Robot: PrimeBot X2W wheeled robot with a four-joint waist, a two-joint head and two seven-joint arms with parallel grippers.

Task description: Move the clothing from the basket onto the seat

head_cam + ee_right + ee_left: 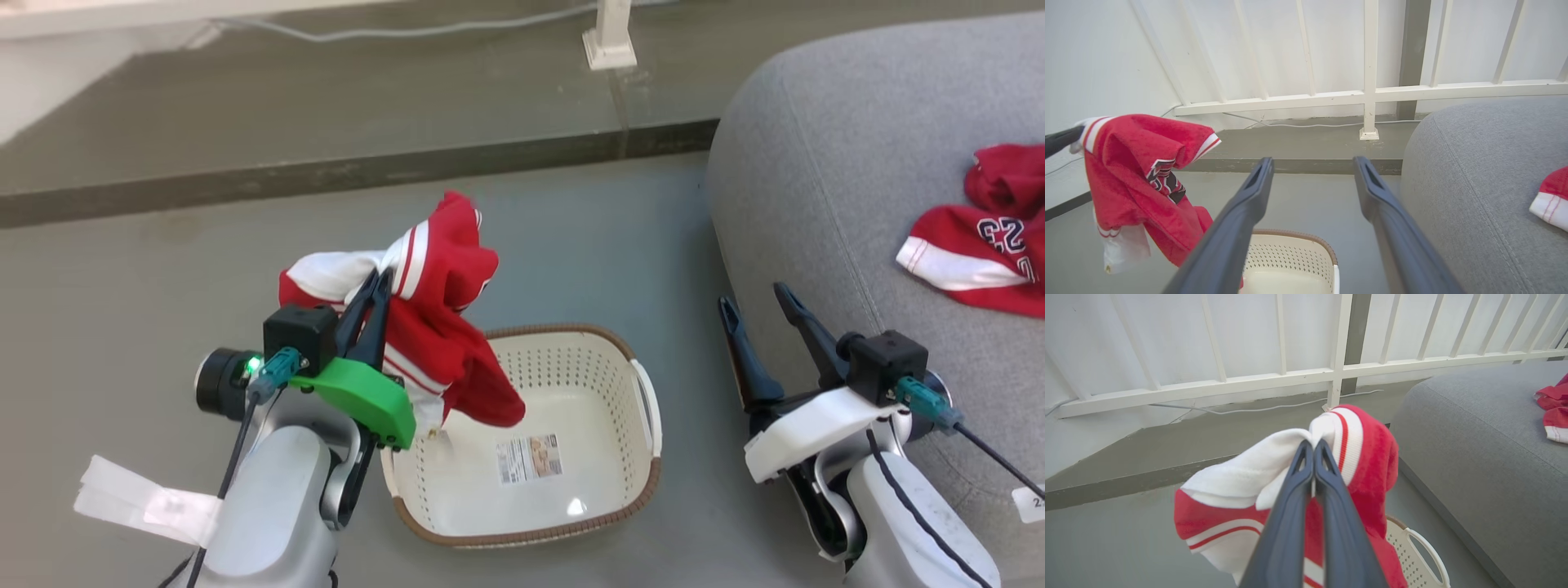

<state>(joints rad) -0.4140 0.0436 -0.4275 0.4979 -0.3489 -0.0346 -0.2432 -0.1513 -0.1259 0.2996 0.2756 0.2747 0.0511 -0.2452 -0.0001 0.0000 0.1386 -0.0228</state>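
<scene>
Head view: basket (563, 367), label (529, 458) on base; left jaws clenched on red garment (445, 269) above rim; right jaws spread.

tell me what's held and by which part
The left hand pinches the red garment by its white striped trim; the right hand is open, empty.

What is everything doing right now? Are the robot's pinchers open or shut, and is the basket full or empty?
left gripper: jaws shut on the red-and-white garment.
red-and-white garment: hanging bunched in the air from those jaws.
right gripper: jaws open, holding nothing.
basket: upright on the floor, empty where its inside shows.
second red garment: lying crumpled on the sofa cushion.
sofa cushion: one garment resting on it.
</scene>
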